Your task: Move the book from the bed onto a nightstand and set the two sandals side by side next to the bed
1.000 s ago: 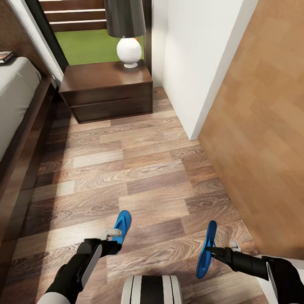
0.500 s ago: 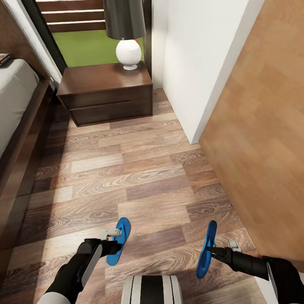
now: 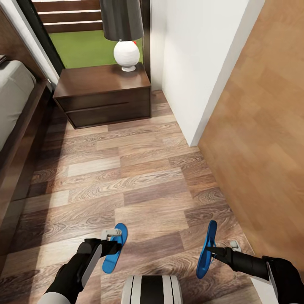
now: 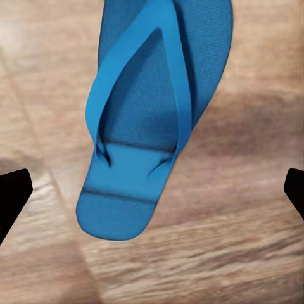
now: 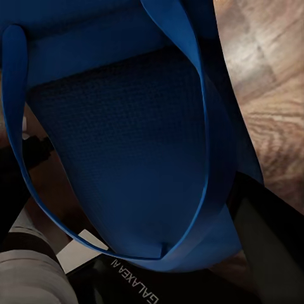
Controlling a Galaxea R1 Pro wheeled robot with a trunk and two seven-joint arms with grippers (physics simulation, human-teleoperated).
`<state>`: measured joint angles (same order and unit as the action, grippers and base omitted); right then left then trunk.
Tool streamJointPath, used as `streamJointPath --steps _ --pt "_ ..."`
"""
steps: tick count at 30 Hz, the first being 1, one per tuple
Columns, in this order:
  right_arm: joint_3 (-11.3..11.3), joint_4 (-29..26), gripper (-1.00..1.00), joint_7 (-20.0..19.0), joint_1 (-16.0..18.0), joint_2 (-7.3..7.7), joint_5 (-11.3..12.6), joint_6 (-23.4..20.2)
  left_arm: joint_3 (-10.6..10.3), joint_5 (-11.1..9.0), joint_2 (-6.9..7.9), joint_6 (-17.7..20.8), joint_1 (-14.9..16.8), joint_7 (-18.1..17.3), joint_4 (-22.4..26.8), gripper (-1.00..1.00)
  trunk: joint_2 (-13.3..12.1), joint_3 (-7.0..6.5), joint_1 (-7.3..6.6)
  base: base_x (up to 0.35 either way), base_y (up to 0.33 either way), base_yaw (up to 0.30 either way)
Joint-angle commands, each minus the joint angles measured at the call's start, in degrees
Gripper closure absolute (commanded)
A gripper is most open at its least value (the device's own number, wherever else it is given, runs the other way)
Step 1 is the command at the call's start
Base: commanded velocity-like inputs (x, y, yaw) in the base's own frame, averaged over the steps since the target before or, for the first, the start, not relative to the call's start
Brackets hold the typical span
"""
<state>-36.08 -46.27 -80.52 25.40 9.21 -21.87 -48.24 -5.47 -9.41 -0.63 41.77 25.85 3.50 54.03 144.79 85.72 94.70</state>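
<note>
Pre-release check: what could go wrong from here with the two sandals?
1. The right gripper holds the right sandal on edge; released like that, it may topple strap-down or land skewed.
2. The left sandal lies flat under the open left gripper, apart from the other sandal and from the bed; the pair may not end side by side.
</note>
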Motion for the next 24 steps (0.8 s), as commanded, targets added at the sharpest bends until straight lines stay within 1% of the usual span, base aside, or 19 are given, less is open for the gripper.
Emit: streamJointPath --steps 1,6,23,24 --pt "-0.2 0.0 1.0 -0.6 0.0 -0.05 -0.6 -0.5 -0.1 -0.5 0.01 0.3 0.0 0.4 0.1 -1.0 0.0 0.04 -0.01 0.003 -0.002 0.0" --pt "-0.2 0.0 1.0 -0.5 0.0 -0.05 -0.6 -0.5 0.0 -0.5 0.01 0.4 0.0 0.4 0.1 -1.0 0.0 0.04 -0.01 0.001 0.0 0.0" --pt "-0.2 0.0 1.0 -0.6 0.1 -0.07 -0.6 -0.5 0.1 -0.5 0.01 0.3 0.0 0.4 0.1 -1.0 0.2 3.8 0.43 0.0 0.0 0.0" --pt "-0.2 0.0 1.0 -0.6 0.1 -0.07 -0.6 -0.5 0.1 -0.5 0.01 0.3 0.0 0.5 0.1 -1.0 0.2 3.8 0.43 0.0 0.0 0.0"
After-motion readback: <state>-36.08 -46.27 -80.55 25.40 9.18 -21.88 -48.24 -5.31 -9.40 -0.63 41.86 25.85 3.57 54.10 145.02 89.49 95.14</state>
